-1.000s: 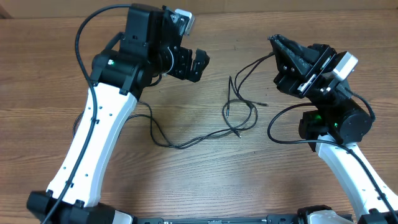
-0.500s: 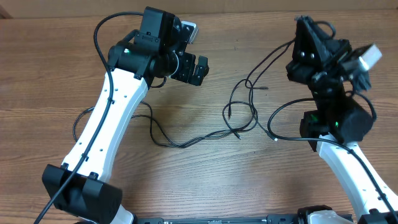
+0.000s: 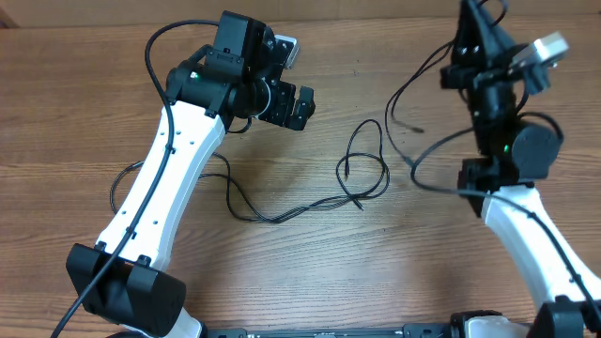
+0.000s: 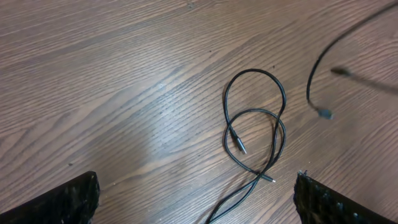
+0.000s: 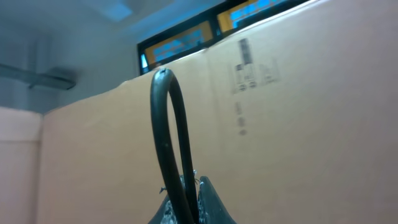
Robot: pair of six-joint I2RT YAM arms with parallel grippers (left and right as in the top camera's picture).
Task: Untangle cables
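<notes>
Camera's pointing pretty much up and sideways here. The right hand (image 5: 189,210) only shows as two dark fingertips (image 5: 210,205) at the bottom edge, clamped together on a black cable (image 5: 166,143) that stands up in a tall narrow loop. Behind it there's a big tan cardboard wall (image 5: 311,137) with faint printed marks (image 5: 244,68), and blue-lit windows (image 5: 186,38) up top.

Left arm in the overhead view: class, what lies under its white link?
A thin black cable runs across the table and passes under the left arm. The stretch beneath is covered; where it ends cannot be seen.
</notes>
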